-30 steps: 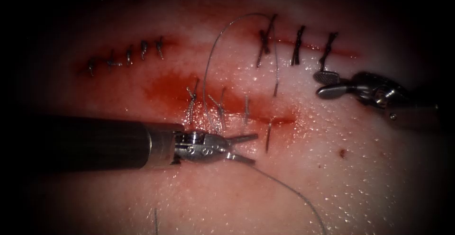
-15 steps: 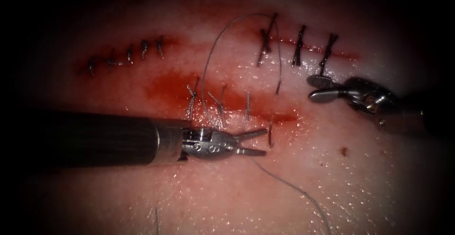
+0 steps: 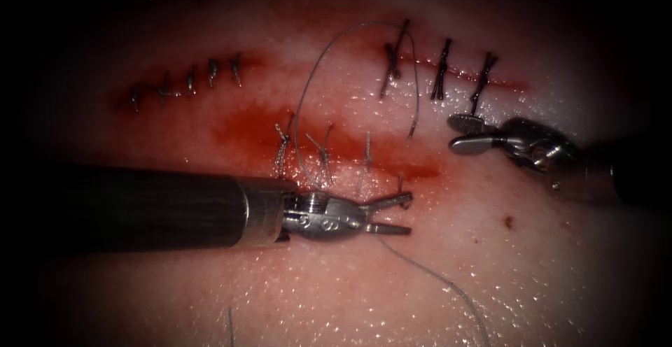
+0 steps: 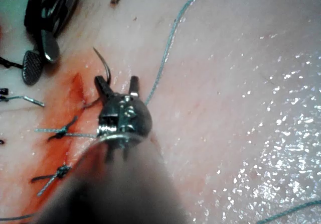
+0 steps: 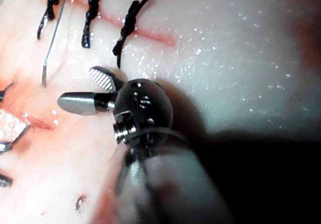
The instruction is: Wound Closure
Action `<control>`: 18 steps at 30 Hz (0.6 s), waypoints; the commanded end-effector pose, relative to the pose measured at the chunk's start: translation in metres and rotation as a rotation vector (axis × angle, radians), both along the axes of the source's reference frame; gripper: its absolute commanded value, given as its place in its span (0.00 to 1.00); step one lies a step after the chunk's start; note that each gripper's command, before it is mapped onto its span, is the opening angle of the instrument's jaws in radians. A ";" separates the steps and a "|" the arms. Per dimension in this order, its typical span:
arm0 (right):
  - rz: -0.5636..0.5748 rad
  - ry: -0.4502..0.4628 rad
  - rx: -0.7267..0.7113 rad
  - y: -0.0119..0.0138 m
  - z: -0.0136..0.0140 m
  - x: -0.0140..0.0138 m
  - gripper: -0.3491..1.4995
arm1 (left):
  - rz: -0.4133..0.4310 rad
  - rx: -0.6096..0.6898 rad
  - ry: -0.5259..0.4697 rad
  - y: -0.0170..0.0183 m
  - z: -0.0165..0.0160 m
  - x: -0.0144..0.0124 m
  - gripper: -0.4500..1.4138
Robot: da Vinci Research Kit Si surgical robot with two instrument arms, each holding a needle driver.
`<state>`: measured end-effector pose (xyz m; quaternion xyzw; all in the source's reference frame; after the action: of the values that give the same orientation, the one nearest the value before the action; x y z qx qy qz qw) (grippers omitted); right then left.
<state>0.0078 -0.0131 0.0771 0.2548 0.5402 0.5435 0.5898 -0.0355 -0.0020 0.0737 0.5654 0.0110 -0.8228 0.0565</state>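
At three o'clock of the cut point(image 3: 392, 168), the left tool point(image 3: 397, 213), fingers spread, has advanced onto the protruding needle point(image 3: 401, 182); the right tool point(image 3: 463, 131) hovers spread, empty.

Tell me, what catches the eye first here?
The left tool, jaws open, sits at the needle, which sticks out of the tissue at the right end of the red cut. The right tool hangs open, holding nothing, below dark stitches.
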 end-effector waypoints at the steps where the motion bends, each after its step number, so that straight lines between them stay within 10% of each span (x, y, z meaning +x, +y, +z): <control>1: -0.005 0.004 0.003 -0.0008 0.0006 0.0009 0.50 | 0.002 0.009 -0.005 -0.0001 0.0003 -0.0004 0.42; 7: -0.014 0.009 0.004 -0.0011 0.0004 0.0012 0.45 | -0.017 0.161 -0.016 0.0005 0.0000 -0.0002 0.03; 18: -0.142 -0.073 -0.199 -0.0012 0.0001 0.0014 0.31 | -0.016 0.550 -0.031 0.0021 -0.0020 0.0011 0.00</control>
<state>0.0089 -0.0136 0.0764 0.1969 0.5490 0.4315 0.6882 -0.0336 0.0010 0.0703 0.5731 0.2535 -0.7700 -0.1203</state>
